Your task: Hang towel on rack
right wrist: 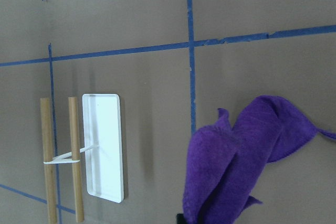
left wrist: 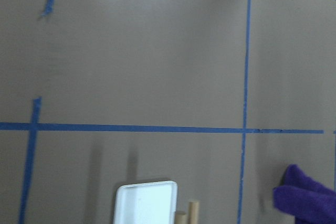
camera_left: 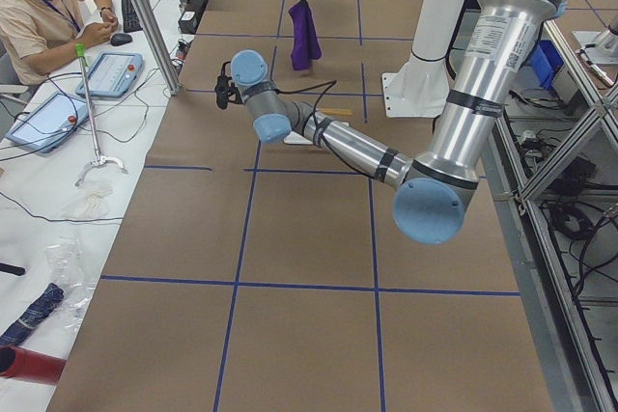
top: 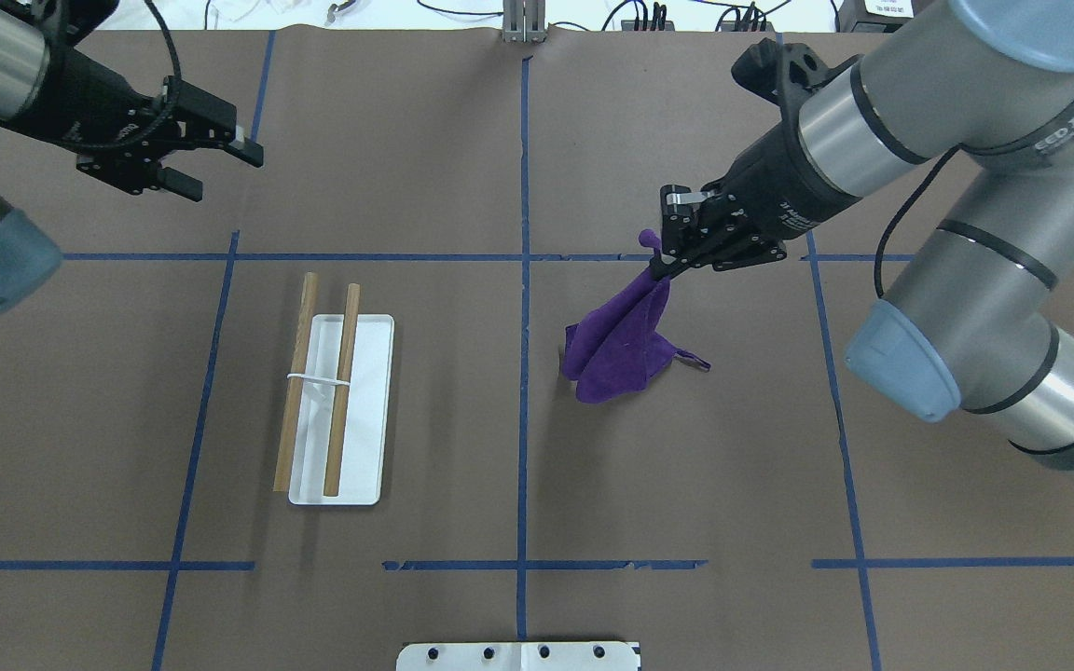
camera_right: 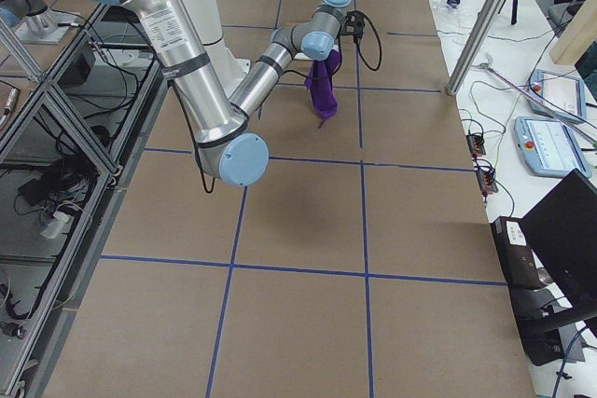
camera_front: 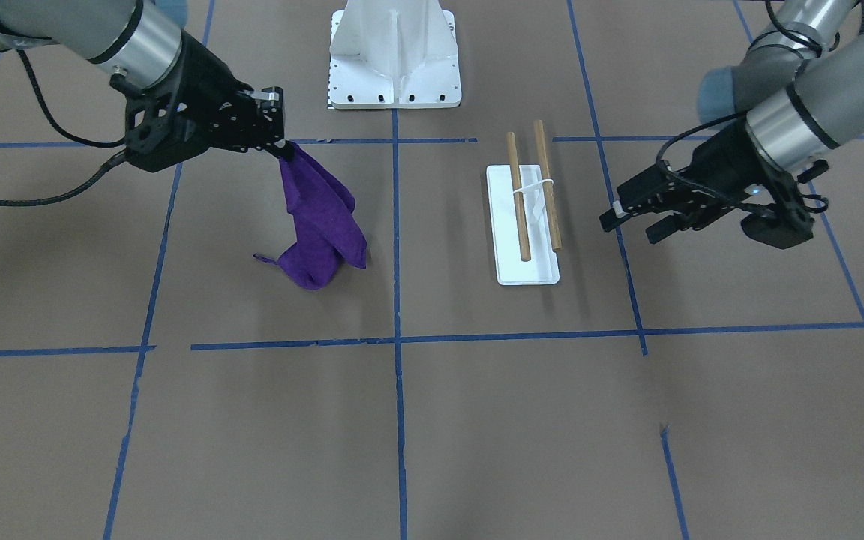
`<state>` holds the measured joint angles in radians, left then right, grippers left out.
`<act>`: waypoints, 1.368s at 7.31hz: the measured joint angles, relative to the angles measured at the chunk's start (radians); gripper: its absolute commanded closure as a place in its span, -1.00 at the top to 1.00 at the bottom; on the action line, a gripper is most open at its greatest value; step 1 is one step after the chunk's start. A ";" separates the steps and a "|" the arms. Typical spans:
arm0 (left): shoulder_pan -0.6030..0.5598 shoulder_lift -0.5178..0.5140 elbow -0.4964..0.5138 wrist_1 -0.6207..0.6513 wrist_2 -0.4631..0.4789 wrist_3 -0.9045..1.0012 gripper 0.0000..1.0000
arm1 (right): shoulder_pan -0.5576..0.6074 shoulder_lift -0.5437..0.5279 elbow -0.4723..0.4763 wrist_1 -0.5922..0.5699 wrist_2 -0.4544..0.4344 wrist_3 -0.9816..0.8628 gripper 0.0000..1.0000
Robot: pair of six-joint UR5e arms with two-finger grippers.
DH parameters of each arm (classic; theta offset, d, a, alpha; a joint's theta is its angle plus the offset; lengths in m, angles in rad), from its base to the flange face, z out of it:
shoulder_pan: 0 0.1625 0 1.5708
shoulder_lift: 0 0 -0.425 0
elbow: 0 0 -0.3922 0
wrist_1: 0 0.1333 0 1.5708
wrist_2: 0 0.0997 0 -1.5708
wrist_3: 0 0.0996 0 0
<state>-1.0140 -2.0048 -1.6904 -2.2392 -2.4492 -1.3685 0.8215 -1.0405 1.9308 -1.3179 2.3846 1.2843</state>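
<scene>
The purple towel [top: 621,345] hangs bunched from my right gripper [top: 663,267], which is shut on its top corner; in the front view the gripper [camera_front: 282,148] is at the left and the towel [camera_front: 319,225] droops to about table level. The towel also shows in the right wrist view [right wrist: 236,166]. The rack [top: 364,410], a white base plate with two wooden dowel rods [top: 343,391], stands on the robot's left half of the table, apart from the towel. My left gripper [top: 225,175] is open and empty, raised beyond the rack, which also shows in the front view [camera_front: 529,270].
The white bolted pedestal [camera_front: 394,60] stands at the robot's side of the table, between the arms. Blue tape lines [top: 523,373] cross the brown table. An operator [camera_left: 48,7] sits beyond the far side with tablets.
</scene>
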 measured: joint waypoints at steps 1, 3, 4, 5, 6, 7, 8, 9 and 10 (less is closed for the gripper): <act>0.058 -0.054 0.011 0.001 0.031 -0.109 0.98 | -0.025 0.039 -0.016 -0.001 -0.023 0.001 -1.00; 0.143 -0.130 0.033 0.002 0.053 -0.316 0.98 | -0.072 0.092 -0.034 -0.002 -0.072 -0.006 -1.00; 0.177 -0.166 0.048 0.003 0.056 -0.398 0.98 | -0.098 0.109 -0.040 -0.003 -0.102 -0.007 -1.00; 0.202 -0.204 0.069 0.002 0.057 -0.469 0.98 | -0.120 0.122 -0.043 -0.003 -0.128 -0.008 -1.00; 0.222 -0.234 0.082 0.002 0.057 -0.527 0.97 | -0.135 0.130 -0.043 -0.003 -0.143 -0.008 -1.00; 0.240 -0.255 0.087 0.001 0.056 -0.566 0.94 | -0.148 0.134 -0.044 -0.003 -0.151 -0.008 -1.00; 0.258 -0.268 0.089 0.001 0.057 -0.587 0.85 | -0.159 0.136 -0.046 -0.003 -0.161 -0.009 -1.00; 0.272 -0.278 0.091 0.001 0.057 -0.595 0.70 | -0.172 0.138 -0.046 -0.002 -0.178 -0.010 -1.00; 0.284 -0.283 0.092 0.001 0.058 -0.597 0.15 | -0.184 0.141 -0.047 -0.002 -0.195 -0.011 -1.00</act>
<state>-0.7301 -2.2883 -1.5980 -2.2381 -2.3912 -1.9658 0.6377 -0.8990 1.8841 -1.3197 2.1897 1.2736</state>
